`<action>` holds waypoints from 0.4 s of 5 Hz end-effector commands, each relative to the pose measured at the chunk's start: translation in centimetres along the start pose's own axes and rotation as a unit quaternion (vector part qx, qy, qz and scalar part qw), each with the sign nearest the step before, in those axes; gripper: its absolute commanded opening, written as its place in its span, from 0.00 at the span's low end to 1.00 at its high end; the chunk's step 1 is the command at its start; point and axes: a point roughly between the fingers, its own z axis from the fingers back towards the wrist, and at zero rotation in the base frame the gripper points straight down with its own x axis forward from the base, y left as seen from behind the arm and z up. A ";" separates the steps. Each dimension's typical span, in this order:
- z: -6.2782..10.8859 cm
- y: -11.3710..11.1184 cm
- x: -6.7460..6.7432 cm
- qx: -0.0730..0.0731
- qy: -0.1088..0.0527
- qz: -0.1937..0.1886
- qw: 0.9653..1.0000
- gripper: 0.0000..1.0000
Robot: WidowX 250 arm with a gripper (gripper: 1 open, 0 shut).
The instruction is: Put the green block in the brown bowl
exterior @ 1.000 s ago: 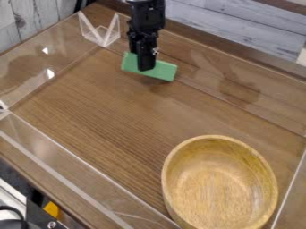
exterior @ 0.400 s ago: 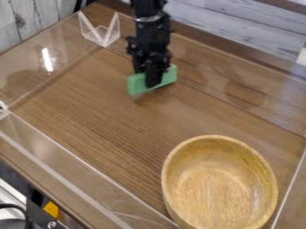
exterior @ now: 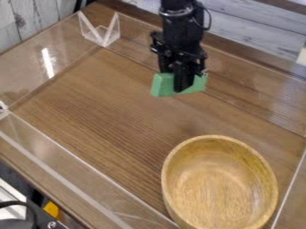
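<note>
The green block (exterior: 167, 86) hangs above the wooden tabletop, tilted, gripped between the black fingers of my gripper (exterior: 181, 82), which is shut on it. The arm comes down from the top of the frame, right of centre. The brown bowl (exterior: 220, 184) sits empty at the lower right, well below and a little right of the held block.
A clear plastic wall (exterior: 72, 170) borders the wooden table (exterior: 84, 107) on the left and front. A small transparent stand (exterior: 98, 29) is at the back left. Light wood planks run along the back.
The gripper has lifted the green block off the table and carried it right and toward the bowl. The bowl has not moved.
</note>
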 end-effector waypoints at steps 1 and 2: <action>1.8 -2.7 -2.3 -0.006 -0.018 0.004 1.000 0.00; 1.8 -6.3 -4.4 -0.023 -0.009 -0.025 0.999 0.00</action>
